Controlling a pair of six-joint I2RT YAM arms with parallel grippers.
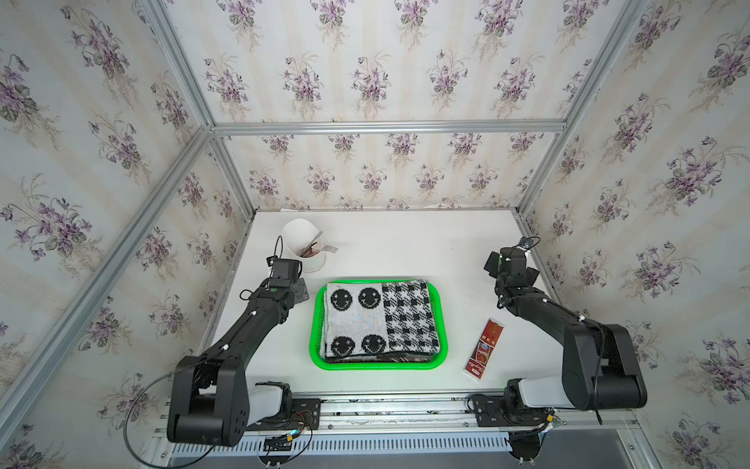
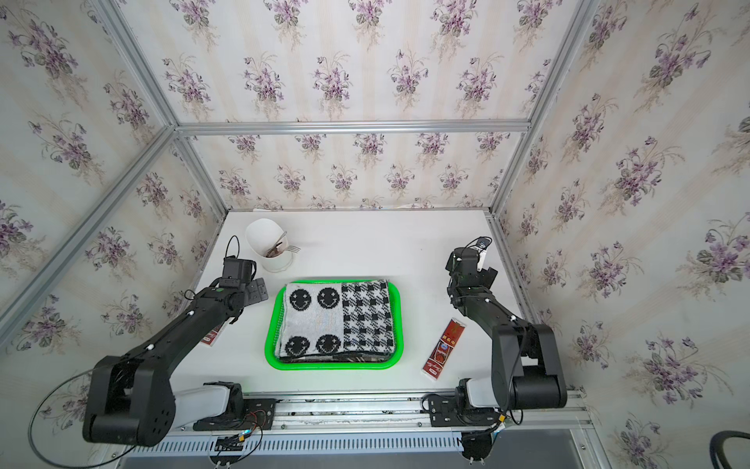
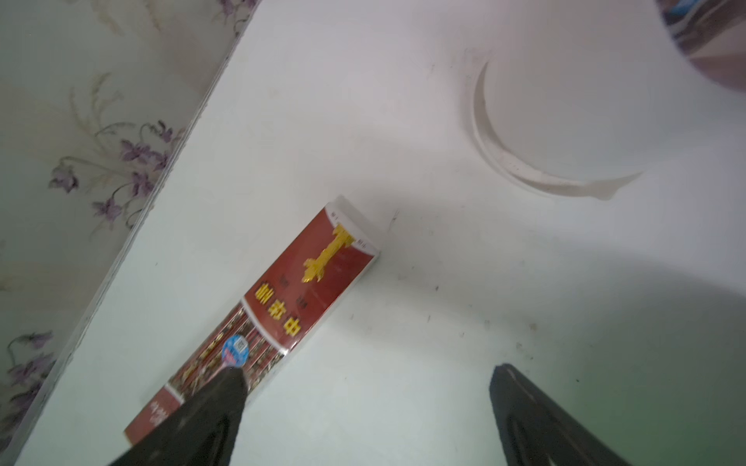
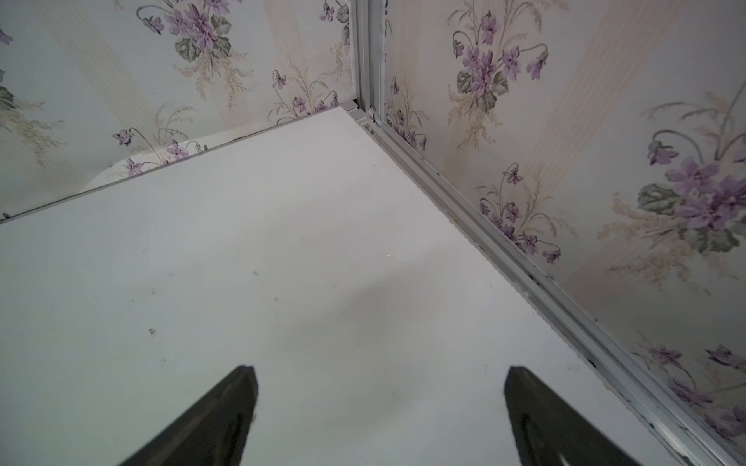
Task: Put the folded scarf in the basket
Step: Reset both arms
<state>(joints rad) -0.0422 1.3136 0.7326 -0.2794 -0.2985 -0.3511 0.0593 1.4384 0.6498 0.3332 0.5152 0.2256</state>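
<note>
Floral wallpaper lines the walls around a white table (image 1: 406,251) in both top views. One green basket (image 1: 443,325) sits mid-table, and the one folded scarf (image 1: 381,320) already lies flat inside it, filling it almost from rim to rim. Its long axis runs across the table from arm to arm. The left gripper (image 1: 292,284) hangs just beside the basket's far left corner, so the scarf lies to its right. The right gripper (image 1: 512,268) stands well apart on the other side, which makes the left one the nearer. I judge that the placing is done and that nothing is left to carry.

Other things, counted: two red packets, one (image 1: 483,349) right of the basket and one (image 2: 211,337) partly hidden under the left arm. One white cup (image 1: 302,239) holds a fork (image 1: 329,248) and other cutlery that I cannot count.

From the left wrist, the jaws are spread wide with nothing between them. One fingertip overlaps the end of a red packet, and the cup's base is beyond. Neither scarf nor basket shows.

From the right wrist, the jaws are likewise wide apart and empty over bare table near the aluminium frame (image 4: 464,193) at the corner.
</note>
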